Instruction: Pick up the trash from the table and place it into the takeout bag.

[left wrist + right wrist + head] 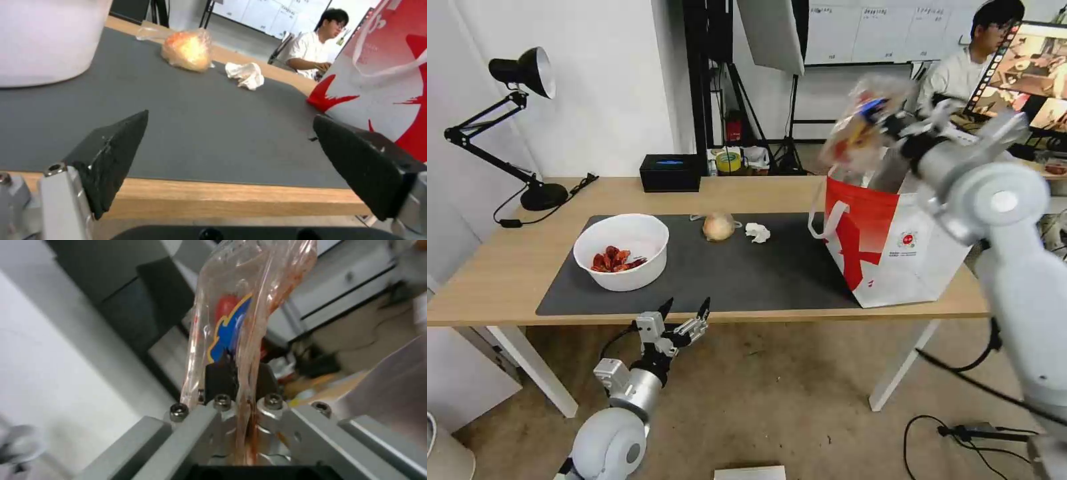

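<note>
My right gripper (894,123) is shut on the clear plastic bag (860,130), holding it in the air just above the open top of the red-and-white takeout bag (894,247). In the right wrist view the smeared plastic bag (236,306) is pinched between the jaws of the right gripper (240,373). On the dark mat (747,273) lie the white bowl with red shells (621,251), the wrapped beige ball (718,227) and the crumpled tissue (758,232). My left gripper (684,309) hangs open, holding nothing, just in front of the table's front edge, facing the ball (187,50) and tissue (245,75).
A black desk lamp (514,127) stands at the table's (507,267) far left with its cable trailing. A black box with a blue top (671,172) sits at the back edge. The bag stands at the table's right end. Cables lie on the floor at the right.
</note>
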Controlling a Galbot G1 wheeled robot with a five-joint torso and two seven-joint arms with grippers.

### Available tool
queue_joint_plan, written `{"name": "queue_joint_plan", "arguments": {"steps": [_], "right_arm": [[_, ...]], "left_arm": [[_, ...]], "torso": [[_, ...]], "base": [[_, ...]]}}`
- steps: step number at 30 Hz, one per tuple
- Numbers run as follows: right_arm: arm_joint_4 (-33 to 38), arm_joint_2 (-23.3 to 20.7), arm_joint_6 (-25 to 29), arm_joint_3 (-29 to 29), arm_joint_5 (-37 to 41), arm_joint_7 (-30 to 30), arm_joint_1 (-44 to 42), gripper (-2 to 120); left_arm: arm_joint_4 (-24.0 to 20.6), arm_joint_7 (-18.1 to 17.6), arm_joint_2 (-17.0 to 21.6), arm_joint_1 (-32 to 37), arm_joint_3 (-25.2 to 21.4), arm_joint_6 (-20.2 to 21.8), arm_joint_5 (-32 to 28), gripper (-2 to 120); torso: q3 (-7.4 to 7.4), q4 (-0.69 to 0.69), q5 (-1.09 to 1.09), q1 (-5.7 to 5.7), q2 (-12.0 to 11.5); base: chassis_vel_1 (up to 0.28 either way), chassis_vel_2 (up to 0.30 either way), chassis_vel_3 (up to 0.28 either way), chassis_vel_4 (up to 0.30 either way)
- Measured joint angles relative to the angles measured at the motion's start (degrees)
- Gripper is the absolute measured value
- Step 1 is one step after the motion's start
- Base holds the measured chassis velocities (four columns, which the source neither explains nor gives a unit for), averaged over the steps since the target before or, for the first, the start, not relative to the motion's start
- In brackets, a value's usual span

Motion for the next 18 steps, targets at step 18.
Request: {"name": "queue_joint_plan", "arguments": {"steps": [18], "right_arm": [[-0.7,-3.2,0.6,-0.3,-13.7,-5.7,-9.3,0]], "left_arm": [[-0.7,-0.1,-1.2,0.7,1.8,0.0,1.5,100]], "torso": [[0.0,0.01,-0.01,0.0,0.0]], "base": [[0.0,0.0,0.0,0.0]]}}
